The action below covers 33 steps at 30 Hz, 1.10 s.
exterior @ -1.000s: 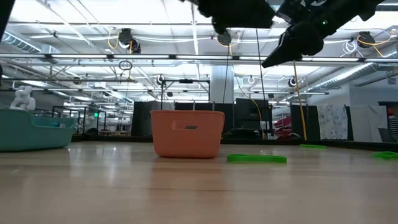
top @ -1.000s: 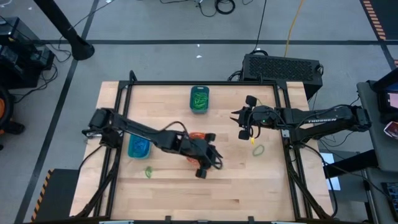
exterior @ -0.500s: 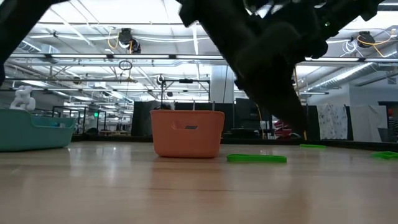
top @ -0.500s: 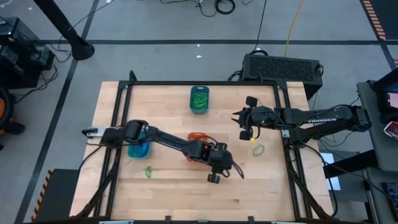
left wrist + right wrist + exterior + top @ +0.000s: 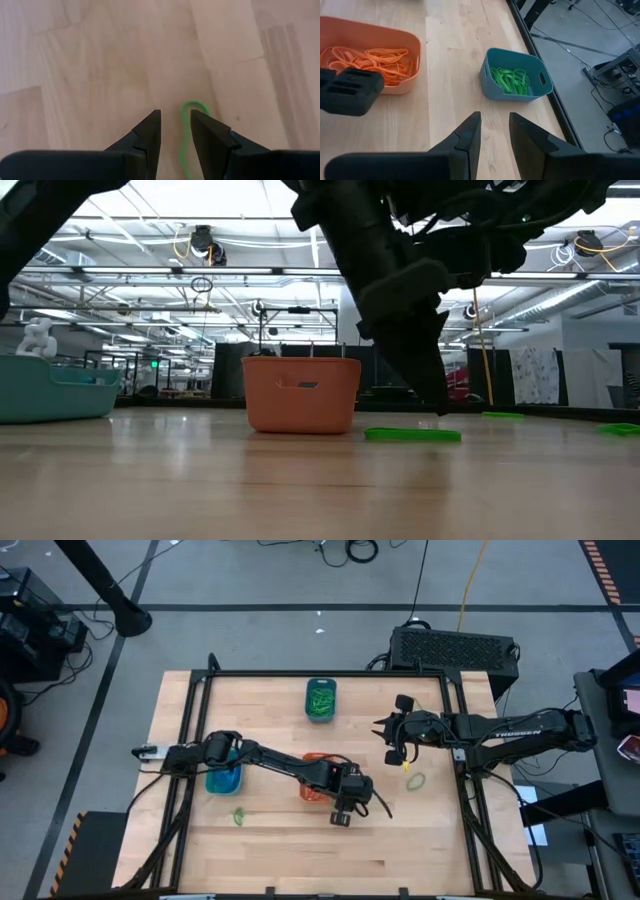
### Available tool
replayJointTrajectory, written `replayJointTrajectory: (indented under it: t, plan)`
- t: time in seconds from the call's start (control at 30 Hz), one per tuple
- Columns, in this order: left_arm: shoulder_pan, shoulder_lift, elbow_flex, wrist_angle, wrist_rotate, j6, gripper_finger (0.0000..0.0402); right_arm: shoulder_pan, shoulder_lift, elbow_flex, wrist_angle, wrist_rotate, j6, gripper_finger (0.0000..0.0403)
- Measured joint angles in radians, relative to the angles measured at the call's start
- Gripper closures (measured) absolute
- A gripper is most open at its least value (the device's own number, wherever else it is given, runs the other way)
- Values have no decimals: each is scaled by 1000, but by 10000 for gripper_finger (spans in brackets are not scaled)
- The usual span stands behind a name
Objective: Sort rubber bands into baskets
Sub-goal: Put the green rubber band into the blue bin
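A green rubber band lies flat on the wooden table; the low view shows this rubber band just right of the orange basket. My left gripper points steeply down over it, open by a narrow gap, with the band's near end running between the fingers. Whether they touch it I cannot tell. From above, my left gripper is near the table's middle. My right gripper waits, slightly open and holding nothing, above the table's right part.
The orange basket holds orange bands and the dark teal basket holds green ones. A blue basket stands at the left. Loose green bands lie at the near left and under the right arm. A black frame edges the table.
My left gripper has come down from above the orange basket toward the table and a little toward the right and near edges. It has tipped its fingers much steeper down and now stands just over the green band. The gap between its fingers looks unchanged.
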Motion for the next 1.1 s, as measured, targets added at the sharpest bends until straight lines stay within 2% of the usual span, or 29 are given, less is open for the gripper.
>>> replayJointTrajectory:
  t: [0.23,0.63,0.73,0.9,1.1]
  plan:
    - [-5,26,0,-10,58,-1,289,0,0,0,1,0,0,310]
    - [-7,51,2,4,59,5,292,0,0,0,2,0,0,310]
    - [-7,51,2,4,61,24,318,0,0,0,2,0,0,310]
    - [-9,33,0,3,60,35,392,0,0,0,2,0,0,310]
    - [-8,-77,-2,-15,28,54,398,0,0,0,-1,0,0,310]
